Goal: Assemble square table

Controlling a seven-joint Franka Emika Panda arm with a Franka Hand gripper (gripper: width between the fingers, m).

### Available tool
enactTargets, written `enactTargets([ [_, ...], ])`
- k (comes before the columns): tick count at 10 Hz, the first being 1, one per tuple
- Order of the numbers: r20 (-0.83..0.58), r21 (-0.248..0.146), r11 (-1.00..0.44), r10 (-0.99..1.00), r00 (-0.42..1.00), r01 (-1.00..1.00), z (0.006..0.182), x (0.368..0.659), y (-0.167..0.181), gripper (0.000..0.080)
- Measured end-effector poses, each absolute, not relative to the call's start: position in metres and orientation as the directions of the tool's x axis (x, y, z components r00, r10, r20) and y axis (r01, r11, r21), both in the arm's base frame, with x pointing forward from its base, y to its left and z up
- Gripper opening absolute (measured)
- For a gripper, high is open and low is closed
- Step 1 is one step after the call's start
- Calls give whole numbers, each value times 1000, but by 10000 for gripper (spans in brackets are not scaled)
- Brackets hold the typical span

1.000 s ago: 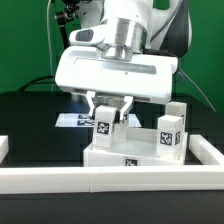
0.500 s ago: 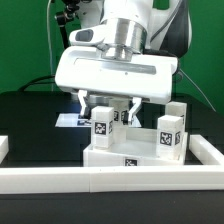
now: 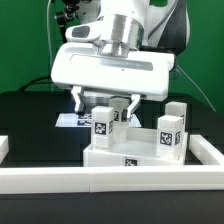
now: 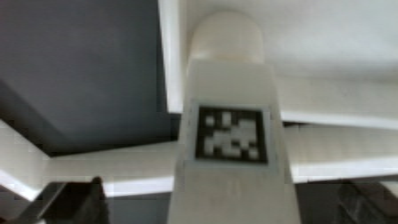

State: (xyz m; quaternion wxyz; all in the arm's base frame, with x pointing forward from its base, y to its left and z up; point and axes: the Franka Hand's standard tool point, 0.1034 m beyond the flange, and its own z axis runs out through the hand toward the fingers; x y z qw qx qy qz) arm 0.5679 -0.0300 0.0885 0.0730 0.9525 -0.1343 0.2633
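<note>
My gripper (image 3: 106, 103) hangs with its jaws spread wide and nothing between the pads; in the exterior view one finger stands on each side of a leg (image 3: 104, 123), clear of it, and the wrist view agrees, with the dark fingertips (image 4: 68, 200) at the two corners and the leg (image 4: 231, 140) running up the middle between them. So the leg lies straight below the claw, centred in the gap, its long axis upright but at a slant to my approach. It stands on the square tabletop (image 3: 130, 157), which rests against the white border rail (image 3: 110, 179) at the front. Two more legs (image 3: 170, 134) stand upright on the slab toward the exterior view's right, close by, and I judge that side the one to watch.
</note>
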Motion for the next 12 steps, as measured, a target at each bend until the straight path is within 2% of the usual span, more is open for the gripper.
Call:
enactTargets([
  [2,524,58,-953,-224,822,-297,99,571,-36,649],
  [4,500,56,-954,-229,835,-295,95,570,-33,649],
  [6,354,31,-951,-278,893,-308,88,566,-29,649],
  [10,69,11,-933,-359,931,-361,80,563,-45,649],
  [11,22,5,-929,-371,929,-371,81,565,-45,649],
  [12,41,3,-929,-371,928,-371,83,570,-43,649],
])
